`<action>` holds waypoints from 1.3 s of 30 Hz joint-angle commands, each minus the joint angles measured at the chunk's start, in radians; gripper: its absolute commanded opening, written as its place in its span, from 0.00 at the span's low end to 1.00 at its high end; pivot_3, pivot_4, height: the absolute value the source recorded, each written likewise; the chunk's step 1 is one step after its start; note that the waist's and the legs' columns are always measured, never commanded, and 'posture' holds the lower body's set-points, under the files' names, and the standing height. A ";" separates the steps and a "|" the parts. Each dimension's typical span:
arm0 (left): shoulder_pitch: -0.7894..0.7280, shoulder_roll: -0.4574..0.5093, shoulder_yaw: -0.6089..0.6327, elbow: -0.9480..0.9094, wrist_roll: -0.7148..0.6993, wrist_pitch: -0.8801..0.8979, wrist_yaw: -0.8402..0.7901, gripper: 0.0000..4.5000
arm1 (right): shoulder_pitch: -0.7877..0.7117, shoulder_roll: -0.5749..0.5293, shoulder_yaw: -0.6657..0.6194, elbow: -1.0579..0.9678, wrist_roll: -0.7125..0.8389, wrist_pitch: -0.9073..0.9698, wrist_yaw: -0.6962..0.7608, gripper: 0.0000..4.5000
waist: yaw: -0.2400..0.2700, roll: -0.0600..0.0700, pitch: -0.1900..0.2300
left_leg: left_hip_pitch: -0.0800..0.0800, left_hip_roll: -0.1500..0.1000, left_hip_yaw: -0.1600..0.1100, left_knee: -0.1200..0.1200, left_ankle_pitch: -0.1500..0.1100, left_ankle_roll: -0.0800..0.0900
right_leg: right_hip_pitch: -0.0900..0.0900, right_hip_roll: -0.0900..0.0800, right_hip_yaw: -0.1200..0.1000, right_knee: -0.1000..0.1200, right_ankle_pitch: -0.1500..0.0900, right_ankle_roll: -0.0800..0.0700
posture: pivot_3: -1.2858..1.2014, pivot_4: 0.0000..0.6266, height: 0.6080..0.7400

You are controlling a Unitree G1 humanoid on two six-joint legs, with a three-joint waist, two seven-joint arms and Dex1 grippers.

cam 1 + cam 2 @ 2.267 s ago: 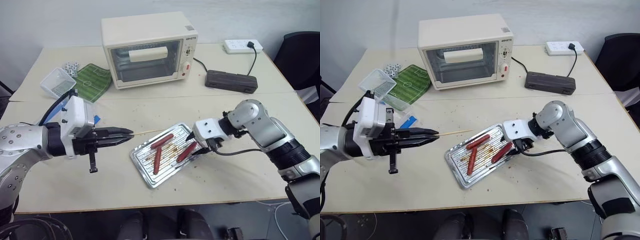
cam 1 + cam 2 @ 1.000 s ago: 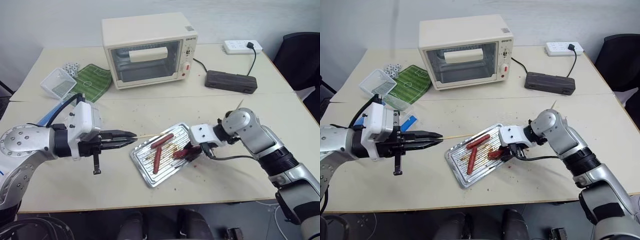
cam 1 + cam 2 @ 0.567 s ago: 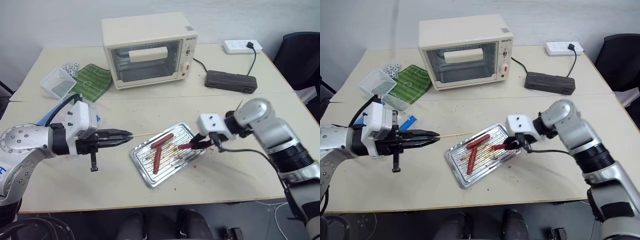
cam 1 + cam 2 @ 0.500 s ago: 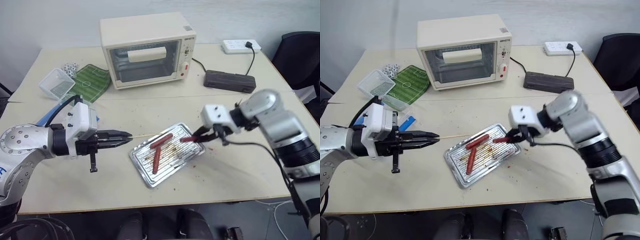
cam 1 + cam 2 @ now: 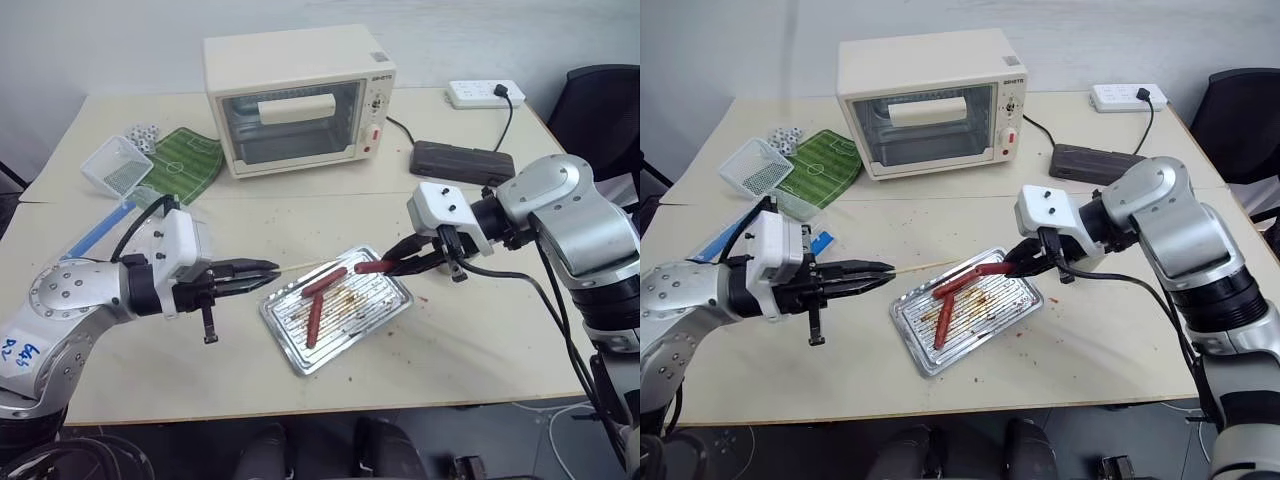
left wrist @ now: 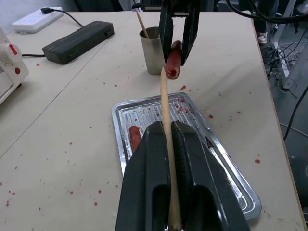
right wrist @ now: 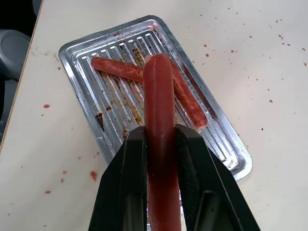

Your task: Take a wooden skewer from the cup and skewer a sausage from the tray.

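Observation:
My left gripper (image 5: pixel 266 271) is shut on the wooden skewer (image 5: pixel 300 266), which points level to the right over the table. My right gripper (image 5: pixel 405 263) is shut on a reddish sausage (image 5: pixel 374 267) and holds it in the air above the far right corner of the silver tray (image 5: pixel 292 357). In the left wrist view the skewer's (image 6: pixel 163 96) tip lies just short of the sausage's (image 6: pixel 173 61) near end. Two more sausages (image 7: pixel 115 69) lie in the tray (image 7: pixel 232 150). The grey cup (image 6: pixel 153 53) stands beyond the tray, with a skewer in it.
At the back stand a cream toaster oven (image 5: pixel 300 95), a black case (image 5: pixel 462 162) and a white power strip (image 5: pixel 485 92). A white basket (image 5: pixel 117 165) and a green football mat (image 5: pixel 186 160) lie at the back left. A black chair (image 5: pixel 600 100) is at the right.
My right gripper has lifted the sausage off the tray and turned it level towards the skewer's tip. The left gripper with the skewer has hardly moved.

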 commanded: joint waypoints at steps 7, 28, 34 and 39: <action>-0.008 -0.001 -0.026 -0.032 -0.003 -0.008 -0.003 0.00 | -0.030 0.013 -0.010 -0.031 0.010 0.025 -0.022 0.18 | 0.000 0.000 0.000 | 0.000 0.000 0.000 0.000 0.000 0.000 | 0.000 0.000 0.000 0.000 0.000 0.000 | 0.52 0.24 1.00; -0.048 -0.017 -0.064 0.018 0.049 -0.036 -0.009 0.00 | -0.058 0.020 -0.022 -0.098 0.048 0.093 -0.037 0.18 | 0.000 0.000 0.000 | 0.000 0.000 0.000 0.000 0.000 0.000 | 0.000 0.000 0.000 0.000 0.000 0.000 | 0.52 0.24 1.00; -0.059 -0.011 -0.059 0.026 0.046 -0.035 -0.025 0.00 | -0.039 0.007 -0.023 -0.093 0.035 0.078 -0.049 0.18 | 0.000 0.000 0.000 | 0.000 0.000 0.000 0.000 0.000 0.000 | 0.000 0.000 0.000 0.000 0.000 0.000 | 0.52 0.24 1.00; -0.059 -0.003 -0.052 0.027 0.045 -0.034 -0.036 0.00 | -0.032 -0.001 -0.020 -0.059 0.017 0.053 -0.053 0.18 | 0.000 0.000 0.000 | 0.000 0.000 0.000 0.000 0.000 0.000 | 0.000 0.000 0.000 0.000 0.000 0.000 | 0.52 0.24 1.00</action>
